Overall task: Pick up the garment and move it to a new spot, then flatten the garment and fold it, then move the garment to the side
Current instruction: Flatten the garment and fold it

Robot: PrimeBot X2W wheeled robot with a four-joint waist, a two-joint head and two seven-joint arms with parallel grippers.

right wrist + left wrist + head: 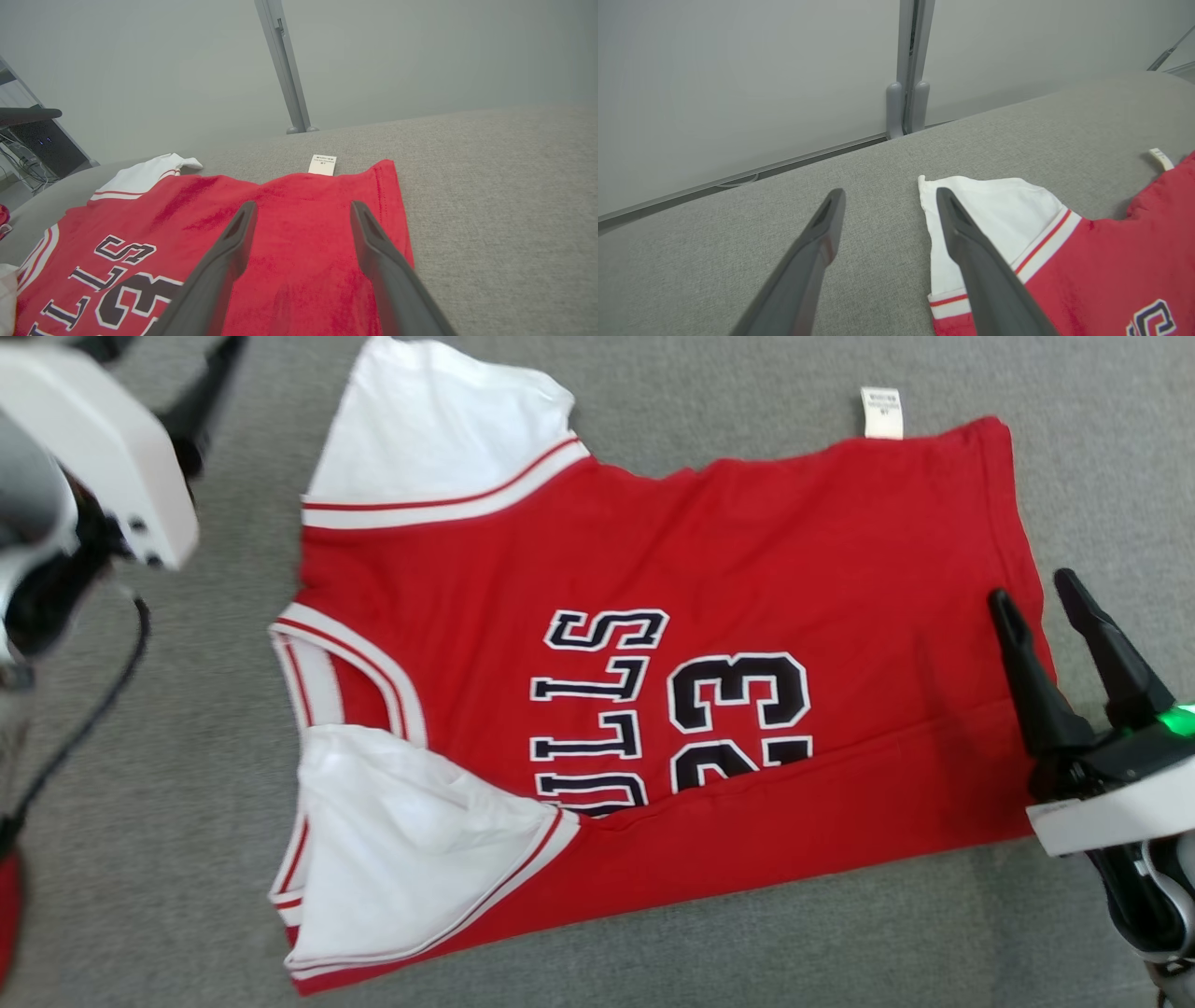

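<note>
open grey surface (794, 952) all round the jersey (747, 541), wall (738, 70) and upright post (908, 65) behind its far edge

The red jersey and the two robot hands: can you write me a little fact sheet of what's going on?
Garment: red jersey, white sleeves, lying on grey padded surface
Fold: near long edge turned over, hiding part of the lettering
Label: white tag sticking out at far edge
Left fingers: open, empty, near a white sleeve
Right fingers: open, empty, at the hem end

Head looks down; low wrist views seemingly share garment (747, 551).
</note>
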